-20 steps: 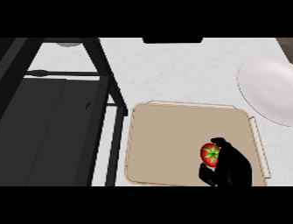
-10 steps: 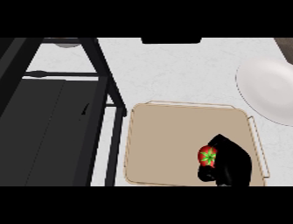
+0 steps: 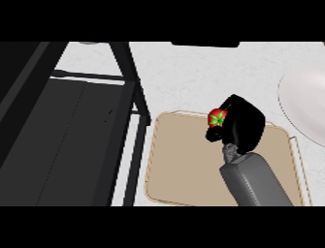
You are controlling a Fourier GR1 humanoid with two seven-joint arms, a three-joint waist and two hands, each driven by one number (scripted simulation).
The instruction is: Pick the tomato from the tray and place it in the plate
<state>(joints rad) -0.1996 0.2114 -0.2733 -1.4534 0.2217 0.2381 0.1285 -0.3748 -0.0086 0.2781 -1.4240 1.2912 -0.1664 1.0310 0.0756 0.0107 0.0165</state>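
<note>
Black rack structure (image 3: 86,140) at left; beige tray (image 3: 186,164) on white bench (image 3: 193,72); red tomato (image 3: 216,117) above tray's far edge, clasped in curled fingers of right hand (image 3: 238,125); white plate (image 3: 315,109) at right, apart from tray.

So the tray (image 3: 186,164) sits on the tabletop (image 3: 193,72) around 6 o'clock, with the plate (image 3: 315,109) off at 3 o'clock, apart from it. The right hand (image 3: 242,123) is over the tray's 12 o'clock edge, curled round the tomato (image 3: 216,117). A black rack fills the 9 o'clock side.
</note>
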